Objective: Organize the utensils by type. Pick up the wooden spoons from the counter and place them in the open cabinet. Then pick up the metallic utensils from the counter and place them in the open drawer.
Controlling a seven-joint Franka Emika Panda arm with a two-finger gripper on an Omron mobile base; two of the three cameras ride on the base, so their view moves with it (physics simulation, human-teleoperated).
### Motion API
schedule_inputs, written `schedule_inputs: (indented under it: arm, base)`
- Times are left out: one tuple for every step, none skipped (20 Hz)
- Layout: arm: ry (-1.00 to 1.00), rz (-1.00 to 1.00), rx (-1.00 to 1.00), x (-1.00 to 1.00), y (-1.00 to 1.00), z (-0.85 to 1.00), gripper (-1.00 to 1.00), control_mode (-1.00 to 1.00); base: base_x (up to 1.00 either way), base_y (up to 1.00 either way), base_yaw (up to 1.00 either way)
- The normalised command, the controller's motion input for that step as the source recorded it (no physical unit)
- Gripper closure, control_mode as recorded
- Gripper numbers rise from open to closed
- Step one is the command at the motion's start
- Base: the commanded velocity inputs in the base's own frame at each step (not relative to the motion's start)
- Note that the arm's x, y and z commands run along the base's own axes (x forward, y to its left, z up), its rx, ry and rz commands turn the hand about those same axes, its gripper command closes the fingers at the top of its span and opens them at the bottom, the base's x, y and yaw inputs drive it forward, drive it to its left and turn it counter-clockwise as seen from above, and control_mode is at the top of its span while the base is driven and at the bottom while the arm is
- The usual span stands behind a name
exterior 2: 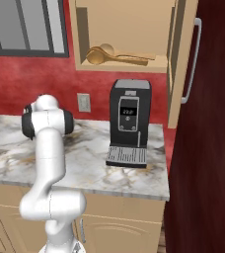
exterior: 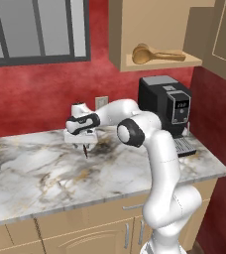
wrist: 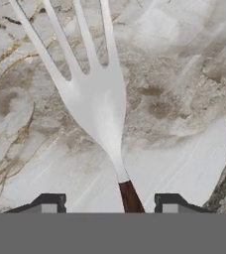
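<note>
DONE: two tan wooden spoons (exterior: 157,53) lay in open tan wall cabinet (exterior 2: 122,66), upper right | LEFT: metal pcs to drawer | NOW: gripper (exterior: 86,147) low over marble counter (exterior: 40,173), frame centre-left; silver dark-handled fork (wrist: 92,94) hung btwn tips, jaws apart, grip uncertain.

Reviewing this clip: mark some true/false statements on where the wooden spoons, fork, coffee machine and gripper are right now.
1. Both wooden spoons lie on the open cabinet shelf. True.
2. A fork with a dark handle sits between the gripper fingertips. True.
3. The gripper hangs over the coffee machine. False: it hangs over bare counter, left of the machine.
4. The spoons lie on the counter. False: they are in the cabinet.
5. The coffee machine is white. False: black.
</note>
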Motion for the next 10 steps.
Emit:
schedule_inputs:
  arm:
    - [0.16,-0.08,0.00,-0.40,0.00,-0.63,1.00,-1.00]
    - [0.17,-0.08,0.00,-0.44,0.00,-0.63,1.00,-1.00]
    - [0.16,-0.08,0.00,-0.50,0.00,-0.64,1.00,-1.00]
    - [0.15,-0.08,0.00,-0.51,0.00,-0.62,1.00,-1.00]
    - [0.15,-0.08,0.00,-0.52,0.00,-0.64,1.00,-1.00]
    - [0.14,-0.08,0.00,-0.54,0.00,-0.64,1.00,-1.00]
    - [0.14,-0.08,0.00,-0.54,0.00,-0.66,1.00,-1.00]
    - [0.12,-0.08,0.00,-0.58,0.00,-0.63,1.00,-1.00]
    - [0.11,-0.08,0.00,-0.60,0.00,-0.63,1.00,-1.00]
    - [0.10,-0.06,0.00,-0.64,0.00,-0.59,1.00,-1.00]
  base:
    - [0.00,0.00,0.00]
    - [0.00,0.00,0.00]
    - [0.00,0.00,0.00]
    - [0.00,0.00,0.00]
    - [0.00,0.00,0.00]
    - [0.00,0.00,0.00]
    - [0.00,0.00,0.00]
    - [0.00,0.00,0.00]
    - [0.00,0.00,0.00]
    - [0.00,0.00,0.00]
